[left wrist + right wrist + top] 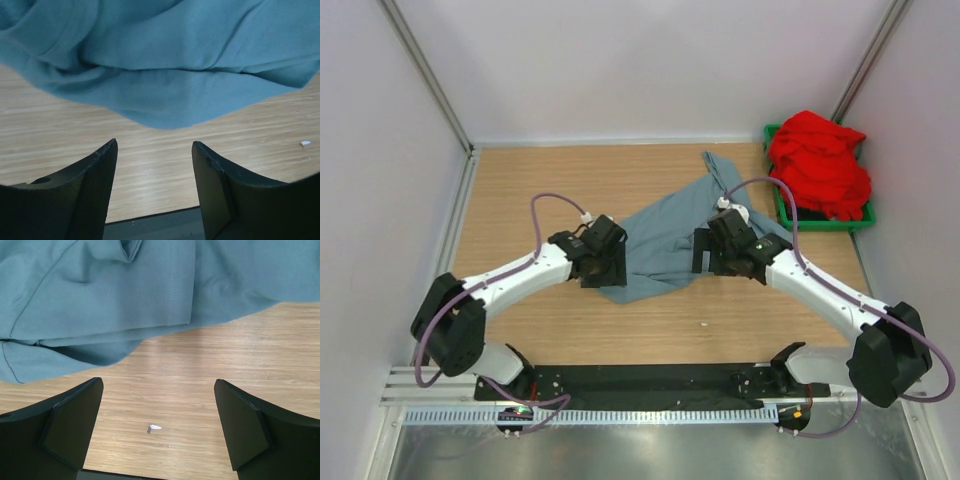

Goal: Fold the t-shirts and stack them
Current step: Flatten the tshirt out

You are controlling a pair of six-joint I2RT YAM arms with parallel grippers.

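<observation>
my left jaws and right jaws stand apart, empty, at the crumpled grey-blue t-shirt (660, 250) edges, poised to spread it

bright even light from overhead, soft shadows under the grey-blue t-shirt (165, 75) folds, pale glare on the wooden table (150, 175), wrist views pretty sharp, red t-shirt (820, 165) kinda oversaturated
</observation>
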